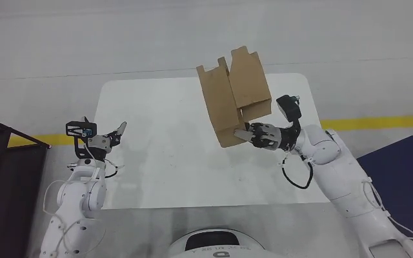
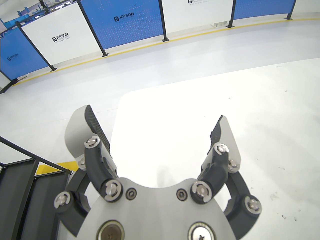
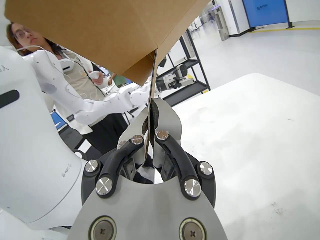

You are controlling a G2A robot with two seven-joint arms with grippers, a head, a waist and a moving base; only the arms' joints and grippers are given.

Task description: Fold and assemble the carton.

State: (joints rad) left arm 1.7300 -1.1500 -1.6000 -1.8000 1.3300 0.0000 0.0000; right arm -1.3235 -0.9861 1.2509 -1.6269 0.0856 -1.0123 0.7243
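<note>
**Carton hangs from one pinched flap, with no second hold**

The right gripper (image 3: pixel 151 108) has its fingers (image 3: pixel 168 119) closed tight on a single thin flap (image 3: pixel 152 86) of the carton (image 1: pixel 232 97). It holds the brown box tilted, and as far as can be judged lifted off the table (image 1: pixel 168 174), over the far right part of it. The left gripper (image 1: pixel 118 132) hovers at the table's left edge, well apart from the box, with its fingers spread wide on nothing.

The main risk is that narrow grip. With the whole weight on one flap, the box may swing about the pinch, slip out, or crease and tear along the fold line. A loose, half-formed carton can also collapse flat or skew when pushed from one side only, and the open top flaps could catch as it is turned.

Between the two grippers lies only white tabletop. A black rack (image 1: pixel 19 161) stands just beside the left arm at the near left and could crowd its elbow. Blue and white partition panels (image 2: pixel 120 23) stand far off, beyond a yellow floor line (image 1: pixel 374 121).
</note>
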